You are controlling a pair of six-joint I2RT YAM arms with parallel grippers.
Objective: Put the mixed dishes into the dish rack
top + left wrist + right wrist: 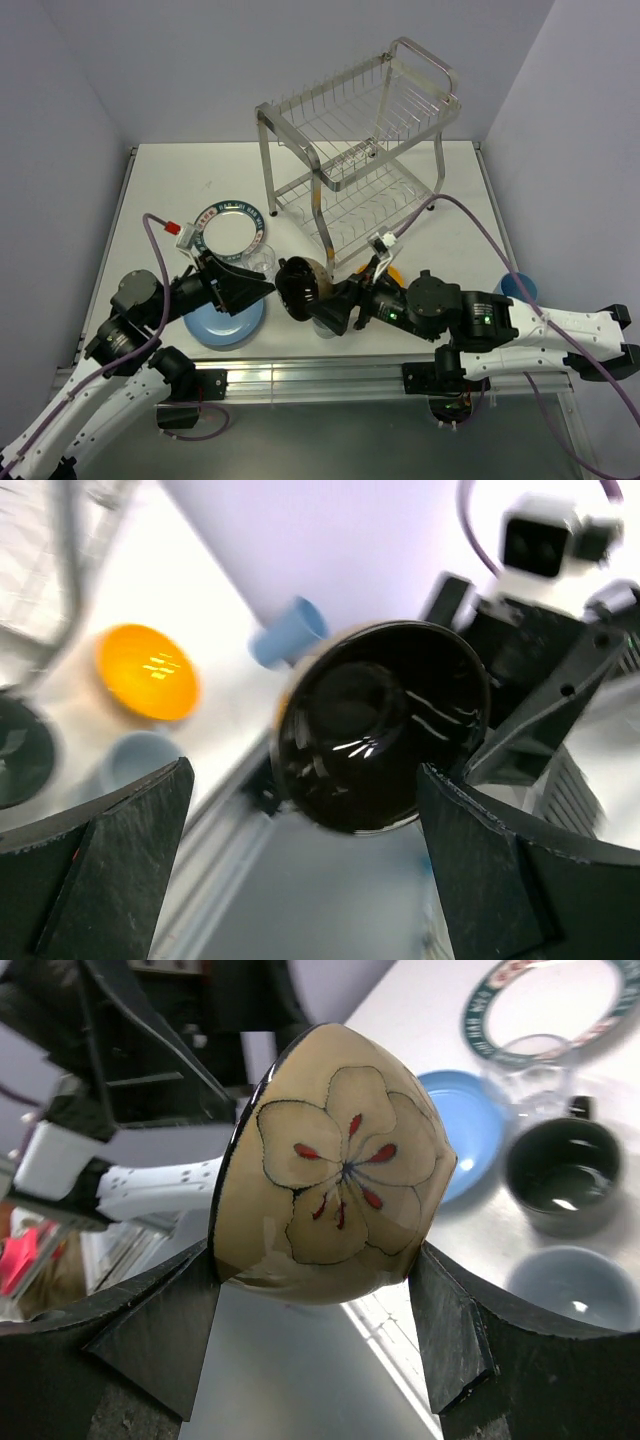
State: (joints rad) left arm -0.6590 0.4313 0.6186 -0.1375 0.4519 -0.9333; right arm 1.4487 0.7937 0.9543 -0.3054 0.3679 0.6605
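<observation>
My right gripper is shut on a tan flowered bowl with a glossy black inside, held on its side above the table's front edge. My left gripper is open, its fingers wide of the bowl's rim and facing its mouth. The dish rack stands at the back. On the table lie a white plate with a green rim, a light blue plate, a clear glass, a dark mug, a pale grey-blue mug, an orange bowl and a blue cup.
The two wrists meet over the front edge. The right arm covers much of the orange bowl and both mugs in the top view. Cables loop through the air along the arms. Walls close in on three sides.
</observation>
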